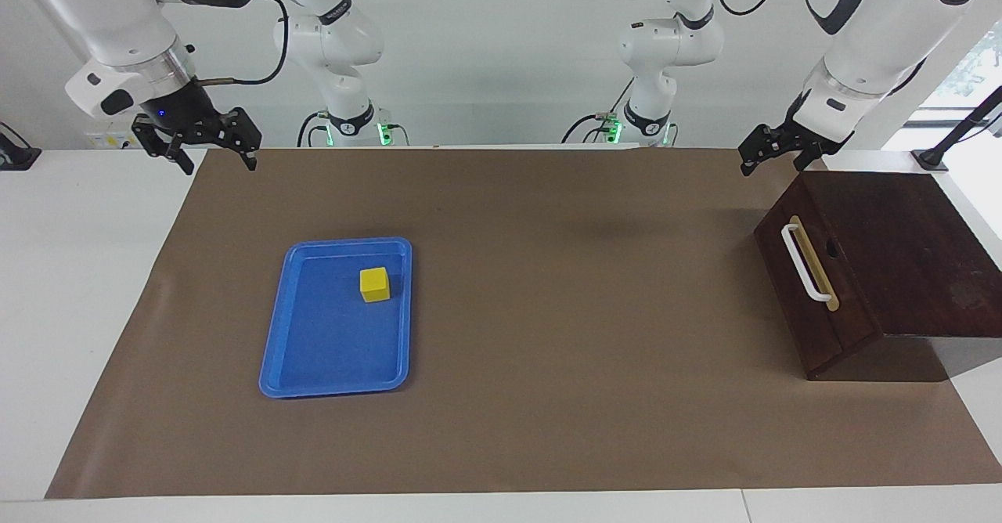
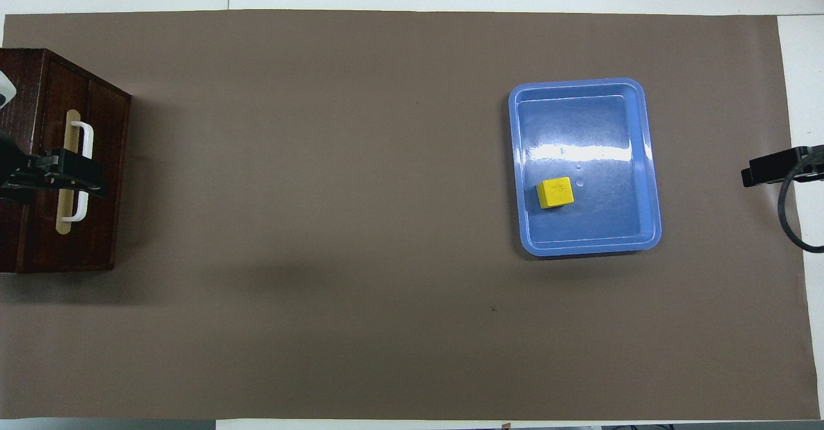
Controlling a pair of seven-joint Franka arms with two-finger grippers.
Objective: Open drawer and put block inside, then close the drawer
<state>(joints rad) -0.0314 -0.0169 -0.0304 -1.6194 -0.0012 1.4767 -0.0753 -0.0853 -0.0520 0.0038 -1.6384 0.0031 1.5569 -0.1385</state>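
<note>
The dark wooden drawer [image 1: 792, 292] is shut in its box at the left arm's end of the table, white bar handle [image 1: 805, 264] facing the tray. It also shows in the overhead view [image 2: 106, 159]. The yellow block [image 1: 375, 284] lies in the blue tray [image 1: 313, 386], in the part nearer to the robots; it shows too in the overhead view [image 2: 555, 192]. My left gripper [image 1: 771, 161] is open and empty, raised over the box's front, clear of the handle. My right gripper [image 1: 211, 155] is open and empty, raised over the mat's edge at the right arm's end.
A brown mat [image 1: 548, 311] covers most of the white table [image 1: 78, 272]. The dark box [image 1: 908, 233] stands on the mat's edge at the left arm's end. Two more white arms stand at the robots' end of the table.
</note>
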